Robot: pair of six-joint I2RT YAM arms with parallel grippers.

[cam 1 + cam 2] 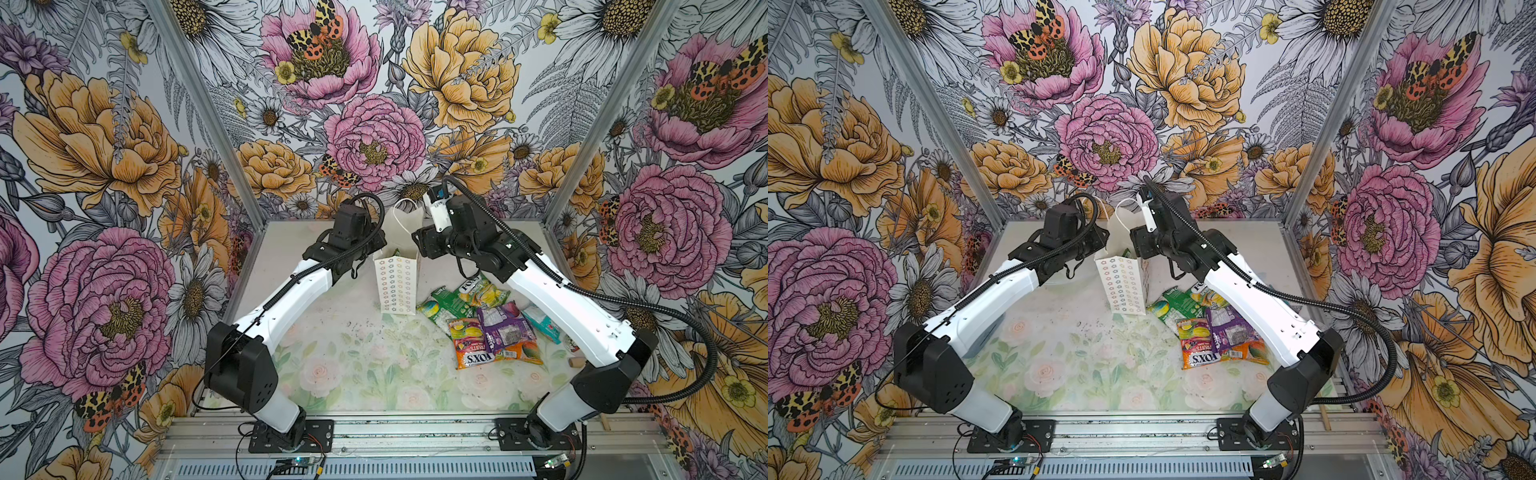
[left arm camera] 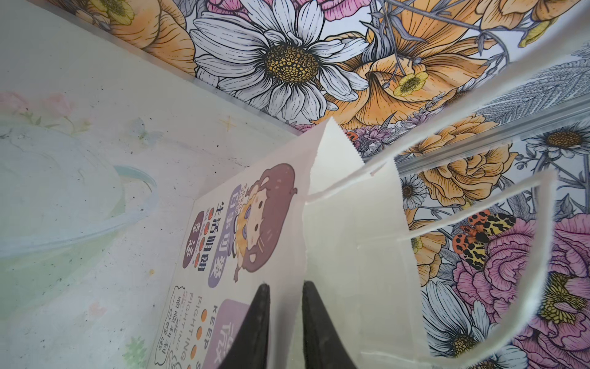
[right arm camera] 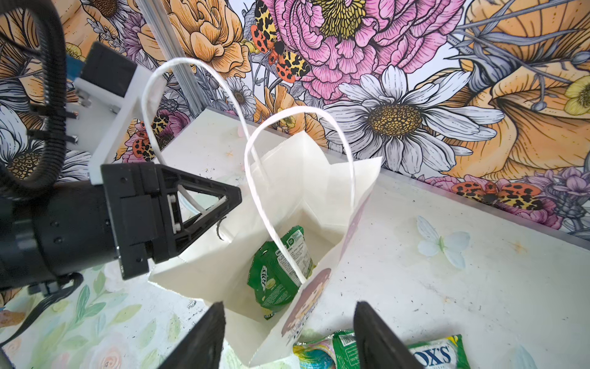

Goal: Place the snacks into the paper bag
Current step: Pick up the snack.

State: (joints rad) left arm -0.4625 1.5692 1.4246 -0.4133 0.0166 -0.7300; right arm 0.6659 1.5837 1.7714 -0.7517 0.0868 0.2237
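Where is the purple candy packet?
In both top views the purple candy packet lies on the table, robot's right side, overlapping the orange-red FOX'S packet, beside the teal packet.

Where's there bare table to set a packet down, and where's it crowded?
Free: the wide table stretch between left arm and right arm, in front of the paper bag; also the far right corner. Crowded: snack packets piled right of the bag.
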